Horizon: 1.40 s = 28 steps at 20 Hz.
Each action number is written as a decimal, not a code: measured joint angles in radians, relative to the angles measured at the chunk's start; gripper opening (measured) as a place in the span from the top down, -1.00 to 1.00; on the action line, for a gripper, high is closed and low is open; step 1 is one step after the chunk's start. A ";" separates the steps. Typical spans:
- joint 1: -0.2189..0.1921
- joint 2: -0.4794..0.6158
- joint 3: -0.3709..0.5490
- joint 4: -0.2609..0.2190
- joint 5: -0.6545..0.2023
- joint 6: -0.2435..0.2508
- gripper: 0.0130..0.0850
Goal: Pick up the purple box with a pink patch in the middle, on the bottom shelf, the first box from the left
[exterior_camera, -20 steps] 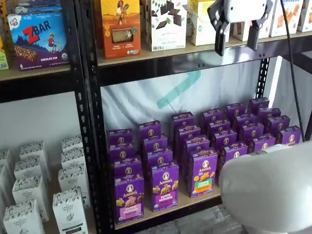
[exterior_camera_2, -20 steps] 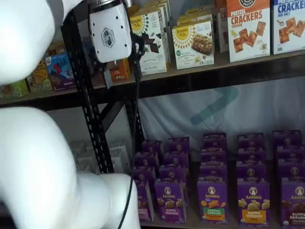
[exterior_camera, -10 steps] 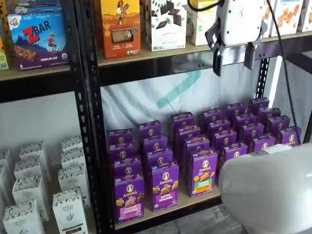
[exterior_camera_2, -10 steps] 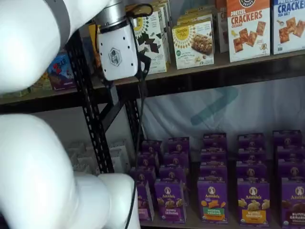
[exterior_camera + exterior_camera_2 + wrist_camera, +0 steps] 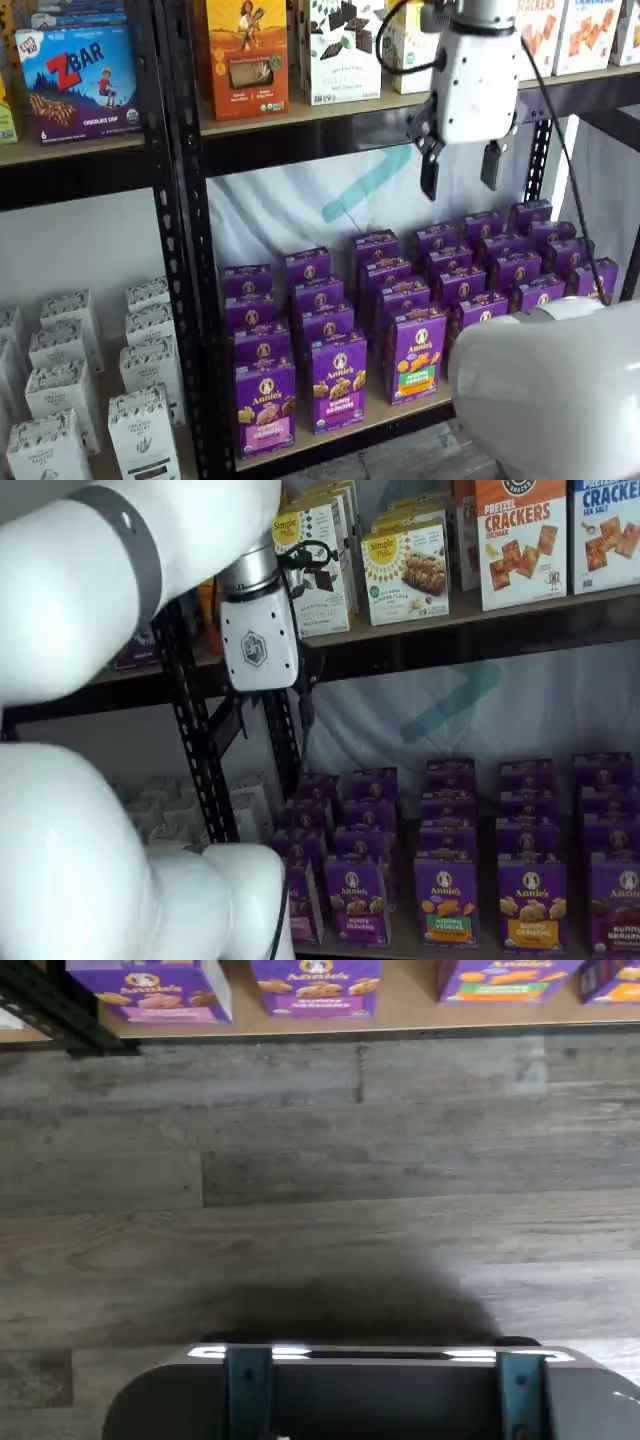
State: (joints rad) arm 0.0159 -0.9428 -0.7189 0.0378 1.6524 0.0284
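At the left end of the bottom shelf (image 5: 400, 412), the purple box (image 5: 265, 407) with its pink patch (image 5: 266, 433) is standing upright in the front row. We're risking a grab of the neighbouring purple box (image 5: 339, 381), since they're sitting just beside each other. The gripper (image 5: 461, 170) is hanging well above, fingers spread wide, holding nothing.

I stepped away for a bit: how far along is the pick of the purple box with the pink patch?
Nothing is picked yet: the purple box stands at the front of the bottom shelf. In hand: the gripper, fingers open and empty, hangs over the floor, in front of the shelves. Left: lowering to the box, closing on it and lifting it out.
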 joint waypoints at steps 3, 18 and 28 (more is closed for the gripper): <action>0.046 0.002 0.055 -0.019 -0.056 0.042 -1.00; 0.168 0.084 0.256 -0.010 -0.349 0.161 -1.00; 0.185 0.194 0.374 -0.043 -0.574 0.188 -1.00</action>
State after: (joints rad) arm 0.2012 -0.7487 -0.3450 -0.0050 1.0784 0.2167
